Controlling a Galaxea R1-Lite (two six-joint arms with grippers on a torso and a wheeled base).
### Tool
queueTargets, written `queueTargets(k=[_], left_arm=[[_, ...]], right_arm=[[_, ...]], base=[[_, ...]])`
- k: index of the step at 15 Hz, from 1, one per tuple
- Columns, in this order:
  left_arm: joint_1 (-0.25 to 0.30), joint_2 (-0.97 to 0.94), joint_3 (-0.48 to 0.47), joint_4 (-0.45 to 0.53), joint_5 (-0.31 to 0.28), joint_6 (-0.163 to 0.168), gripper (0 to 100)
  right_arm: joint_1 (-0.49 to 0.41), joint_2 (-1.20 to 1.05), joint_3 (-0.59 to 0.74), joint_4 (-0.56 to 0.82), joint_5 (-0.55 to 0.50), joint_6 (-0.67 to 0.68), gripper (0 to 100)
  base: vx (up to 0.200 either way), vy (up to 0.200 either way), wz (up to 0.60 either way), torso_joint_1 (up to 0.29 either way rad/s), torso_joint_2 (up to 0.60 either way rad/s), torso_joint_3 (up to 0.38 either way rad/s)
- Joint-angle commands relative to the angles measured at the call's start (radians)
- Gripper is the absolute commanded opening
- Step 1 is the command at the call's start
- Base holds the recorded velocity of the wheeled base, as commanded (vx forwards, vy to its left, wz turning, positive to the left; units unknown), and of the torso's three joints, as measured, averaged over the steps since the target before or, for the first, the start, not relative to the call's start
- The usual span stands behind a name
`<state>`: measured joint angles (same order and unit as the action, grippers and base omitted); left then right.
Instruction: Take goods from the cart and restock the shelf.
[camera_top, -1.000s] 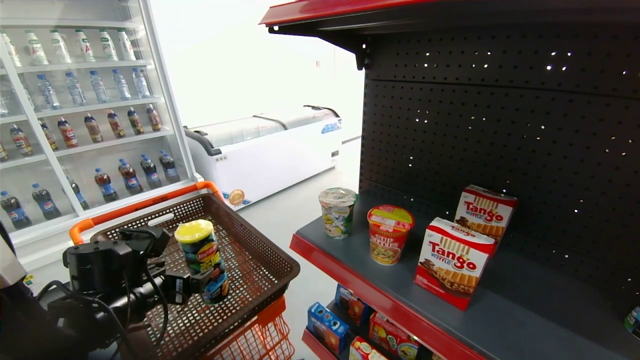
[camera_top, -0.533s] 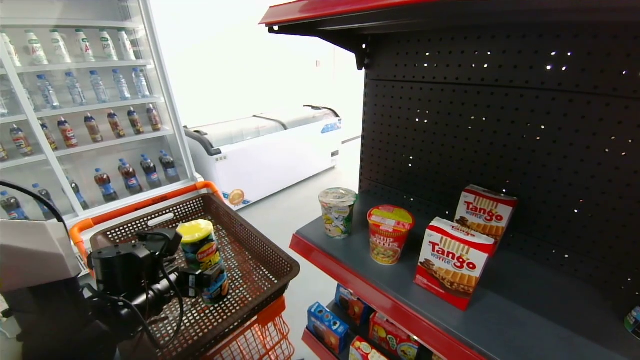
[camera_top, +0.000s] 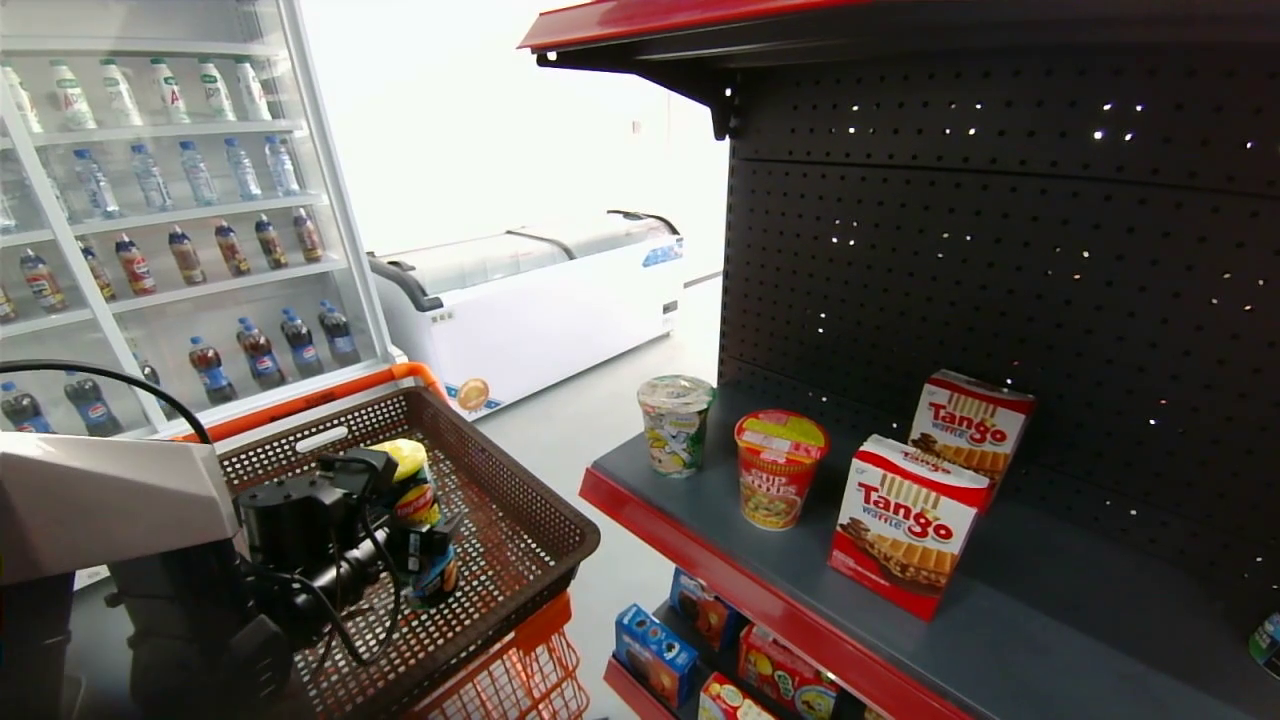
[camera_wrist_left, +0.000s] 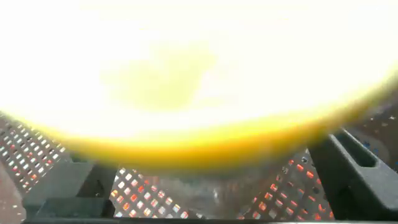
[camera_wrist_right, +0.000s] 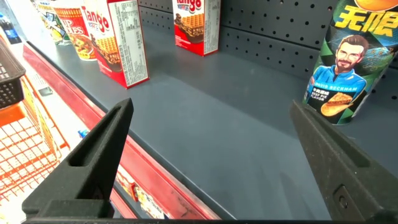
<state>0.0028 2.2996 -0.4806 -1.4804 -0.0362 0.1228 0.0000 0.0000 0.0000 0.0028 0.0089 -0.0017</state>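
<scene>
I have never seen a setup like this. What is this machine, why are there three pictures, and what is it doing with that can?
It is a two-armed robot on wheels, restocking a shop shelf. The wide picture comes from a camera on its head. The other two come from cameras on its wrists, each looking out along that arm's gripper, which is its two-fingered hand.

The left gripper is down in the cart's brown basket. Its fingers are open on either side of a chip can with a yellow lid, with a little gap showing on each side. That lid is the bright blur in the left wrist picture.

The right gripper is open and empty above the grey shelf. On the shelf stand two wafer boxes, a red noodle cup, a paler cup and a green chip can.
</scene>
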Motion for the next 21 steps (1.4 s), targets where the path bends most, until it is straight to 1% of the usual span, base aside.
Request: queueTargets(k=[1, 3, 4, 6, 8, 9, 10, 11, 12, 13, 14, 15, 16, 17, 18, 19, 20, 21], left_arm=[[-0.007, 0.031, -0.023, 0.003, -0.001, 0.0, 100], [-0.01, 0.038, -0.024, 0.015, -0.002, 0.0, 100], [-0.01, 0.04, -0.027, 0.015, -0.002, 0.0, 0], [-0.009, 0.041, -0.07, 0.038, 0.001, 0.005, 0], [0.002, 0.027, -0.079, 0.131, 0.004, 0.043, 0], [0.002, -0.006, -0.093, 0.177, 0.007, 0.052, 0], [0.0, -0.035, -0.096, 0.193, 0.012, 0.044, 0], [-0.001, -0.109, -0.108, 0.235, 0.013, 0.012, 0], [0.0, -0.173, -0.121, 0.292, 0.018, -0.002, 0], [0.0, -0.219, -0.13, 0.354, 0.024, 0.0, 0], [-0.009, -0.344, -0.159, 0.517, 0.018, -0.014, 0], [-0.017, -0.405, -0.177, 0.591, 0.009, -0.043, 0], [-0.026, -0.491, -0.174, 0.66, -0.016, -0.08, 0], [-0.029, -0.585, -0.171, 0.726, -0.068, -0.097, 0], [-0.032, -0.634, -0.161, 0.772, -0.099, -0.11, 0], [-0.03, -0.715, -0.138, 0.824, -0.102, -0.144, 0], [-0.04, -0.77, -0.119, 0.845, -0.105, -0.161, 0], [-0.072, -0.856, -0.073, 0.861, -0.106, -0.163, 0]], right_arm=[[0.0, 0.002, 0.0, 0.0, 0.0, 0.0, 100], [0.0, 0.002, 0.0, 0.0, 0.0, 0.0, 100], [0.0, 0.002, 0.0, 0.0, 0.0, -0.001, 100], [0.0, 0.002, 0.0, 0.0, 0.0, 0.0, 100], [0.0, 0.002, 0.0, 0.0, 0.0, 0.0, 100], [0.0, 0.002, 0.0, 0.0, 0.0, 0.0, 100], [0.0, 0.002, 0.0, 0.0, 0.0, 0.0, 100], [0.0, 0.002, 0.0, 0.0, 0.0, 0.0, 100], [0.0, 0.002, 0.0, 0.0, 0.0, -0.001, 100], [0.0, 0.002, 0.0, 0.0, 0.0, 0.0, 100], [0.0, 0.002, 0.0, 0.0, 0.0, 0.0, 100], [0.0, 0.002, 0.0, 0.0, 0.0, 0.0, 100], [0.0, 0.002, 0.0, 0.0, 0.0, 0.0, 100], [0.0, 0.002, 0.0, 0.0, 0.0, -0.001, 100], [0.0, 0.002, 0.0, 0.0, 0.0, 0.0, 100], [0.0, 0.002, 0.0, 0.0, 0.0, -0.001, 100], [0.0, 0.002, 0.0, 0.0, 0.0, 0.0, 100], [0.0, 0.002, 0.0, 0.0, 0.0, -0.001, 100]], base=[[0.0, 0.0, 0.0, 0.0, 0.0, 0.0], [0.0, 0.0, 0.0, 0.0, 0.0, 0.0], [0.0, 0.0, 0.0, 0.0, 0.0, 0.0], [0.0, 0.0, 0.0, 0.0, 0.0, 0.0], [0.0, 0.0, 0.0, 0.0, 0.0, 0.0], [0.0, 0.0, 0.0, 0.0, 0.0, 0.0], [0.0, 0.0, 0.0, 0.0, 0.0, 0.0], [0.0, 0.0, 0.0, 0.0, 0.0, 0.0], [0.0, 0.0, 0.0, 0.0, 0.0, 0.0], [0.0, 0.0, 0.0, 0.0, 0.0, 0.0], [0.0, 0.0, 0.0, 0.0, 0.0, 0.0], [0.0, 0.0, 0.0, 0.0, 0.0, 0.0], [0.0, 0.0, 0.0, 0.0, 0.0, 0.0], [0.0, 0.0, 0.0, 0.0, 0.0, 0.0], [0.0, 0.0, 0.0, 0.0, 0.0, 0.0], [0.0, 0.0, 0.0, 0.0, 0.0, 0.0], [0.0, 0.0, 0.0, 0.0, 0.0, 0.0], [0.0, 0.0, 0.0, 0.0, 0.0, 0.0]])
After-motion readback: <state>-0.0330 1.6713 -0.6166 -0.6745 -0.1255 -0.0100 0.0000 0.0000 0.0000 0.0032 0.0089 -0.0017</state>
